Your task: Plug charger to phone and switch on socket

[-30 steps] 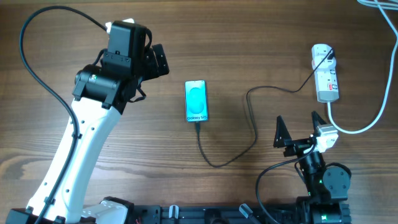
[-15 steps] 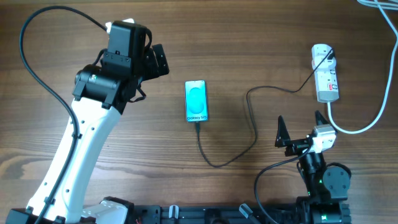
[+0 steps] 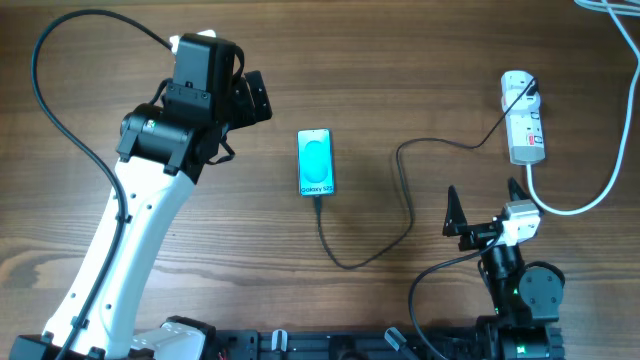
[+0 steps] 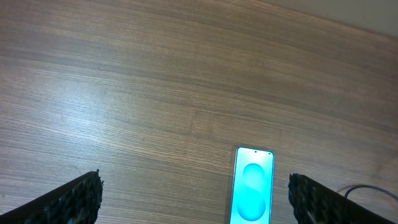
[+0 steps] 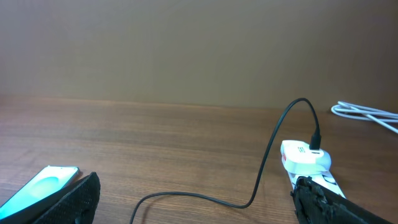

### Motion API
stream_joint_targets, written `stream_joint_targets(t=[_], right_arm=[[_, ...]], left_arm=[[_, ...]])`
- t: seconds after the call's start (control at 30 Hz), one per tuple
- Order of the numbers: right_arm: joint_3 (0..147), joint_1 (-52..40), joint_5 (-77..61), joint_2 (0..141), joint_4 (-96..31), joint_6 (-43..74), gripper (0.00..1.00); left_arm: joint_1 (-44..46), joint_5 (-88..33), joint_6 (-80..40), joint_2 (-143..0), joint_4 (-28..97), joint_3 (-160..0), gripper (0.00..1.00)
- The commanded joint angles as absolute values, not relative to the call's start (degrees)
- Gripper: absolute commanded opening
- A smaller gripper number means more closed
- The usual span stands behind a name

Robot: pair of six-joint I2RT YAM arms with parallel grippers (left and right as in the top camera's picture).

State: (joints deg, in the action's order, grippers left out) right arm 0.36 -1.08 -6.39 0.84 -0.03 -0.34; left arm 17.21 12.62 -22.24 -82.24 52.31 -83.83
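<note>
The phone (image 3: 315, 162) lies flat mid-table, teal screen lit, lettering at its near end. The thin black charger cable (image 3: 405, 190) runs from a plug in the white socket strip (image 3: 523, 118) at the right, loops down and ends at the phone's near end (image 3: 318, 200). My left gripper (image 3: 255, 97) hovers open left of the phone, which shows between its fingers in the left wrist view (image 4: 252, 186). My right gripper (image 3: 482, 208) is open near the front right, below the socket. The right wrist view shows the cable (image 5: 267, 168), the socket (image 5: 308, 158) and the phone's edge (image 5: 40, 183).
A thick white cord (image 3: 600, 190) leaves the socket strip and loops off the right edge toward the back; it also shows in the right wrist view (image 5: 367, 115). The left arm's black wire (image 3: 60, 90) arcs over the left table.
The right gripper shifted very slightly between the oldest frame and now. The left arm, the phone and the cable have not moved.
</note>
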Motion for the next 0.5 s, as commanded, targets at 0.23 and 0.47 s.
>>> stream_joint_targets(t=[0.23,0.47], right_arm=[[0.3,-1.1,-6.0,0.2,0.2,-1.4,1.0],[0.3,-1.1,-6.1,0.2,0.2,-1.3,1.0]], left_arm=[[17.1,13.6,-23.0,-82.6,52.2,-83.7,1.0],[17.1,13.6,-23.0,-82.6,52.2,-83.7,1.0]])
